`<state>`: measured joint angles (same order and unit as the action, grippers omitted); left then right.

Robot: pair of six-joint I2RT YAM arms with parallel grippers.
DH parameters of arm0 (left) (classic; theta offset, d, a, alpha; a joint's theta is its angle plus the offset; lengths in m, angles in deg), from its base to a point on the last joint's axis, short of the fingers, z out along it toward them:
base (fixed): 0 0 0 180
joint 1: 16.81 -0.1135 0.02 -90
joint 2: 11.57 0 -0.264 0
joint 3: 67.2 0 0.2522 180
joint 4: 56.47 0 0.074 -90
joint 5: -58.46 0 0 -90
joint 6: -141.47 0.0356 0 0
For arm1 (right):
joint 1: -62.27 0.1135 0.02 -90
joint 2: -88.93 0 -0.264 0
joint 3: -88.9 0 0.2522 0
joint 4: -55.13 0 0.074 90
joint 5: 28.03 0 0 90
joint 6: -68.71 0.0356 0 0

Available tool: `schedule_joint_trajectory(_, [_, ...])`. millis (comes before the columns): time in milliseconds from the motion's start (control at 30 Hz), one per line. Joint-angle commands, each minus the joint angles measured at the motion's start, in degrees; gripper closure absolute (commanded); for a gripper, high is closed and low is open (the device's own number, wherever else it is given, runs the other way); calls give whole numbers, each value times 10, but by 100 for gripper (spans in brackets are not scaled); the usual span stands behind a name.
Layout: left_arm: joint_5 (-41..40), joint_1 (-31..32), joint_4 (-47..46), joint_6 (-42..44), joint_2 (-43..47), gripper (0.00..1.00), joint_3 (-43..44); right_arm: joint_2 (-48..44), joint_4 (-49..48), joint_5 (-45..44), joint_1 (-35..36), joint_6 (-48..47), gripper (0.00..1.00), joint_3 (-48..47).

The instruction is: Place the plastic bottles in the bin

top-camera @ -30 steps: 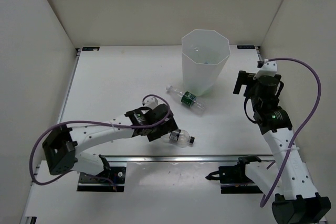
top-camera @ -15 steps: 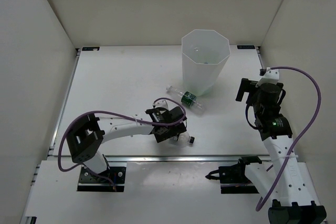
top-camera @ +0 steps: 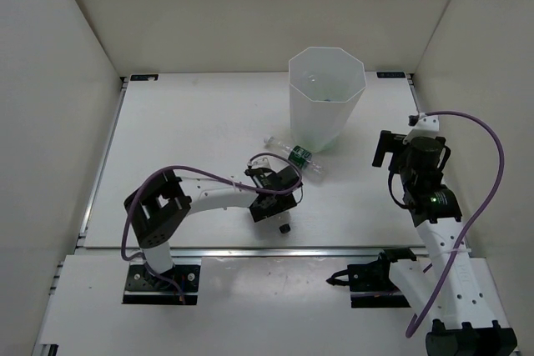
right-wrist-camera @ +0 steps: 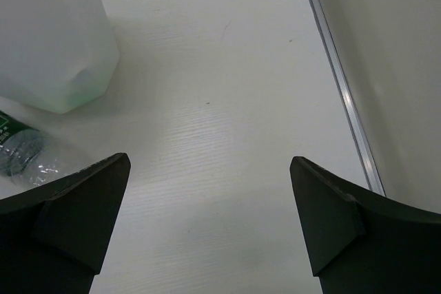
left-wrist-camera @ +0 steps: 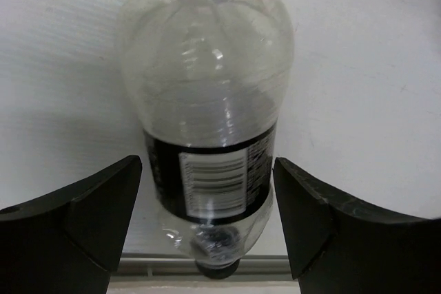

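Nearside on the table (top-camera: 183, 139), dark-label bottle (left-wrist-camera: 207, 101) lies inside my left claw (left-wrist-camera: 207, 170), pinched or not I cannot tell; I would clench squarely across its middle before lifting to the bin (top-camera: 321, 122).

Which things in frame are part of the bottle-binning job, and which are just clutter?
Job:
- bin
- green-label bottle, lying on the table near the bin
- dark-label bottle, between the fingers of the left claw
- right claw, open, holding nothing

Not the job:
- purple cables
- metal rail along the near table edge
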<state>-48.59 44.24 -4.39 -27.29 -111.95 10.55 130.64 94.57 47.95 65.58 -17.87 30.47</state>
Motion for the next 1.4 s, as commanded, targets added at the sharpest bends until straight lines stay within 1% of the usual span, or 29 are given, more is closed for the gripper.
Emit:
schedule_joint_trajectory(0, [-23,-9,-1,12,-4,13,31,-21,-14,7,-7,3,1,8])
schedule_joint_trajectory(67, [-22,-12,-1,25,-3,31,36,-30,-12,8,-9,3,0,10])
schedule_joint_trajectory(100, [-27,-15,0,27,-1,35,38,-33,-11,14,-9,0,1,11])
schedule_joint_trajectory(133, [-26,-17,-5,41,3,42,40,-36,-5,13,-10,1,1,12])
schedule_joint_trajectory(167, [-28,-21,-6,57,7,45,43,-38,-8,12,-8,0,1,14])
schedule_joint_trajectory(333, [-79,-33,28,141,54,49,114,-44,-1,8,1,-7,0,14])
schedule_joint_trajectory(433, [-116,-52,30,228,104,49,180,-49,10,14,6,-5,1,23])
schedule_joint_trajectory(467, [-129,-59,14,281,119,48,193,-48,18,18,11,-3,1,19])
schedule_joint_trajectory(533, [-140,-65,-43,381,134,44,261,-49,31,40,9,7,0,33])
schedule_joint_trajectory(567, [-130,-70,-101,411,135,42,272,-51,32,52,12,20,0,41])
schedule_joint_trajectory(633, [-98,-88,-194,502,137,43,287,-56,39,77,20,30,1,51])
schedule_joint_trajectory(667, [-79,-94,-227,510,131,40,313,-59,40,83,23,42,0,56])
schedule_joint_trajectory(700, [-56,-105,-244,532,102,34,358,-59,41,94,28,47,1,64])
schedule_joint_trajectory(733, [-54,-111,-244,550,59,31,387,-59,39,96,35,54,1,67])
schedule_joint_trajectory(767, [-58,-114,-232,572,36,33,458,-64,33,103,43,62,1,70])
schedule_joint_trajectory(800, [-51,-113,-229,586,-16,31,525,-69,32,120,45,63,1,77])
schedule_joint_trajectory(833, [-54,-112,-222,609,-73,30,560,-70,29,123,51,62,1,78])
schedule_joint_trajectory(867, [-59,-109,-209,617,-100,29,638,-74,22,128,55,61,1,84])
schedule_joint_trajectory(900, [-66,-107,-194,641,-151,26,713,-74,17,131,66,60,1,93])
schedule_joint_trajectory(933, [-75,-103,-187,655,-197,26,748,-73,14,125,69,62,1,92])
schedule_joint_trajectory(967, [-89,-101,-191,672,-213,26,797,-72,17,121,76,61,0,92])
schedule_joint_trajectory(1033, [-98,-102,-228,678,-232,26,791,-64,22,113,82,62,1,88])
schedule_joint_trajectory(1100, [-84,-111,-292,665,-218,26,714,-54,25,116,79,55,1,85])
schedule_joint_trajectory(1167, [-75,-121,-316,661,-220,22,690,-50,24,118,76,55,0,82])
schedule_joint_trajectory(1200, [-77,-124,-311,657,-227,21,704,-46,22,126,71,47,1,80])
schedule_joint_trajectory(1233, [-80,-119,-305,667,-244,13,734,-49,20,134,68,46,0,81])
schedule_joint_trajectory(1267, [-83,-118,-289,678,-256,10,752,-45,19,135,63,36,1,79])
schedule_joint_trajectory(1300, [-91,-113,-279,680,-270,1,775,-38,19,158,57,33,1,73])
schedule_joint_trajectory(1367, [-109,-106,-284,680,-266,1,775,-28,18,178,65,14,1,70])
